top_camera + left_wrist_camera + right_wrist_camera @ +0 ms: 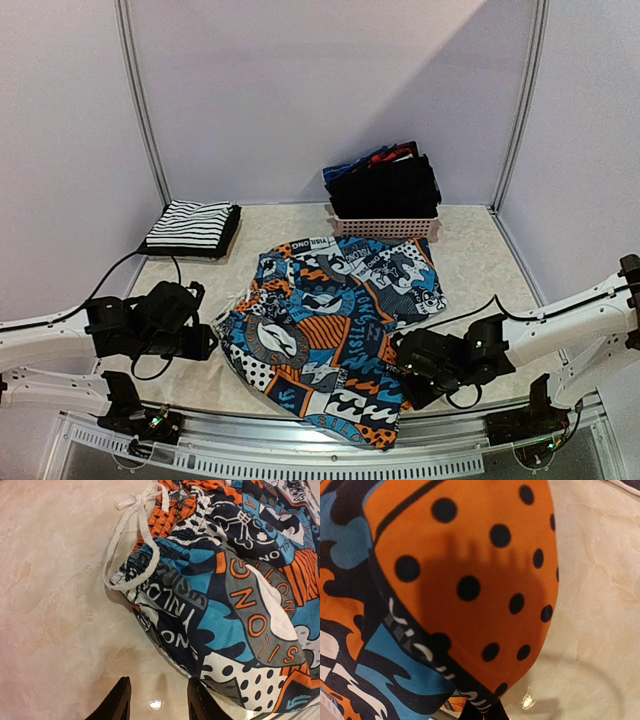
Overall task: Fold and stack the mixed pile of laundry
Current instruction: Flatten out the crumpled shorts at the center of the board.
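Printed shorts (330,320) in right gripper (482,713)

— Where does the top view sit?
— High on the near side, looking down across the tabletop (470,250).
— And the wrist views?
— Very close, facing down. All three share the printed garment (330,320).

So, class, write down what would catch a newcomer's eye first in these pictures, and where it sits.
The loud blue-orange print shorts spread mid-table, one hem corner pinched by the right gripper. Behind them, a pink basket heaped with black clothes; at back left, a folded striped garment.
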`<control>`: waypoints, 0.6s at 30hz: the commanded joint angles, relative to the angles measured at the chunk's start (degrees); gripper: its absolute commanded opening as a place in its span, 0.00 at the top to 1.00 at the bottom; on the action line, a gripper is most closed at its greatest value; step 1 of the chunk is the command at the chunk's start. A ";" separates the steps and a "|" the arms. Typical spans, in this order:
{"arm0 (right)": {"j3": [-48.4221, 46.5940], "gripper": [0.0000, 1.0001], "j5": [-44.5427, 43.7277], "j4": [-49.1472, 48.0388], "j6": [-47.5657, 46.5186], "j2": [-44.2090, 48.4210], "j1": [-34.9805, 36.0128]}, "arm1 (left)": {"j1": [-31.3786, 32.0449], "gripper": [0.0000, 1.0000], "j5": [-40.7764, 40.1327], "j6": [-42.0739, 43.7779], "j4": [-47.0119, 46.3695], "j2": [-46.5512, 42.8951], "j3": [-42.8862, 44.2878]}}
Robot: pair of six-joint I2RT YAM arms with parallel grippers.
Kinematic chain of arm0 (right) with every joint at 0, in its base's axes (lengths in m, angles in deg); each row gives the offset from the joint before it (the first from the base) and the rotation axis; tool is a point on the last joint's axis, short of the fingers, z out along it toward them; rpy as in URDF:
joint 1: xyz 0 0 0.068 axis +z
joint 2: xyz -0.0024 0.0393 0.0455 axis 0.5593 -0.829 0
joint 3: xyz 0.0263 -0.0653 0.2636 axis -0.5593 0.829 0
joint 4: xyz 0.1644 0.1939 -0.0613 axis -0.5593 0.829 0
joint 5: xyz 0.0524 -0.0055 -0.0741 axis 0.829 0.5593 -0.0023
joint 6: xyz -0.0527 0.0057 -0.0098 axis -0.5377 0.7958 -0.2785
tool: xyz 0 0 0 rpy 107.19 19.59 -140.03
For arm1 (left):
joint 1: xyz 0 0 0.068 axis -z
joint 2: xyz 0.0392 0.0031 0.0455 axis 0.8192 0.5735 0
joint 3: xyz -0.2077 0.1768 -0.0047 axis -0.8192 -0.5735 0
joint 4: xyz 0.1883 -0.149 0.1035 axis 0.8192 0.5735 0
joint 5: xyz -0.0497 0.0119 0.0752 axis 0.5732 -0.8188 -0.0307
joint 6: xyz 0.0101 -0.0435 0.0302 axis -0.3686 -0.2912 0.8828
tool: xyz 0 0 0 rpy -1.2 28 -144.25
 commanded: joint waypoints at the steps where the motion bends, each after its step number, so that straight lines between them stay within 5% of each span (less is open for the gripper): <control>1: -1.99 1.00 -2.98 3.66 -1.16 -0.13 -0.42 | 0.90 0.60 -1.11 0.93 -0.43 -1.64 -1.02; 7: -14.64 1.00 -19.41 32.53 3.69 0.18 -0.98 | 0.90 0.60 -1.13 1.77 -0.20 -3.16 -1.25; 14: -22.75 1.00 -25.54 41.90 4.91 -2.79 -9.32 | 0.90 0.60 -1.83 2.04 -0.36 -3.78 -1.66; 18: -20.98 0.86 -25.42 39.99 1.91 -7.67 -15.51 | 0.90 0.59 -2.37 2.53 0.25 -3.04 -1.67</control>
